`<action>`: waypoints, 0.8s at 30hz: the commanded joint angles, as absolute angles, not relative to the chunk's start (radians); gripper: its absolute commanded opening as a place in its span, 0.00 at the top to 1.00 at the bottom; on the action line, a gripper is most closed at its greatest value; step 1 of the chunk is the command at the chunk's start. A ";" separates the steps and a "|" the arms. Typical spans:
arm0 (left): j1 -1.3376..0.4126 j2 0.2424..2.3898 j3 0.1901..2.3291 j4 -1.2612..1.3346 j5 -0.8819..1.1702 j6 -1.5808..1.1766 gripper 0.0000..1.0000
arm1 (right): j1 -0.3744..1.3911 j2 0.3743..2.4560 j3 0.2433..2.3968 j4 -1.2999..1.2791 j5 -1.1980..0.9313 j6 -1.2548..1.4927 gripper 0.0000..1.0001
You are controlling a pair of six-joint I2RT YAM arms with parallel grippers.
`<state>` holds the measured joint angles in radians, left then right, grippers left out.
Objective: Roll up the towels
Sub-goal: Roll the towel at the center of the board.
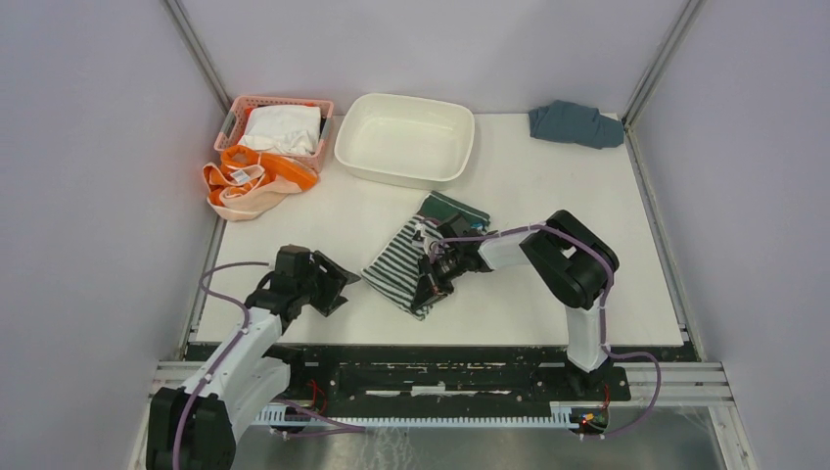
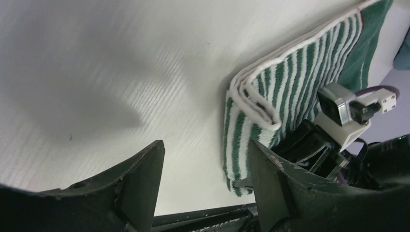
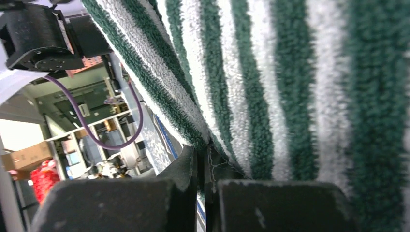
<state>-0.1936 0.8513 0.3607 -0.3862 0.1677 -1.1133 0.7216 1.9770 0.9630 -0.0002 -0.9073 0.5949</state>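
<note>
L gripper (image 2: 205,151) held wide over bare table (image 2: 96,72), just beside striped towel (image 1: 394,259), R gripper (image 3: 203,159) clamped on its near edge, towel seen folded mid-table, orange towel (image 1: 250,186) crumpled far left, just beside pink basket (image 1: 235,113).

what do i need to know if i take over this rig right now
Left gripper: open, empty, over bare table just left of the striped towel.
Right gripper: shut on an edge of the striped towel.
Orange towel: crumpled at the far left by the pink basket.
Done: blue-grey towel rolled, at the back right; the striped towel lies folded mid-table.
Left: roll the striped towel, then the orange one.
</note>
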 commanded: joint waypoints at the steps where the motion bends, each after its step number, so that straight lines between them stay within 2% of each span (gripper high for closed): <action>1: -0.191 0.830 0.307 -0.292 0.289 -1.101 0.29 | 0.688 2.015 0.965 0.055 -0.986 0.643 0.99; 14: -0.245 1.001 0.303 -0.087 0.335 -1.146 0.30 | 0.682 2.055 0.995 -0.018 -0.970 0.614 0.98; 24: -0.288 1.123 0.363 -0.033 0.319 -1.146 0.31 | 0.682 2.029 1.011 -0.050 -0.942 0.602 0.92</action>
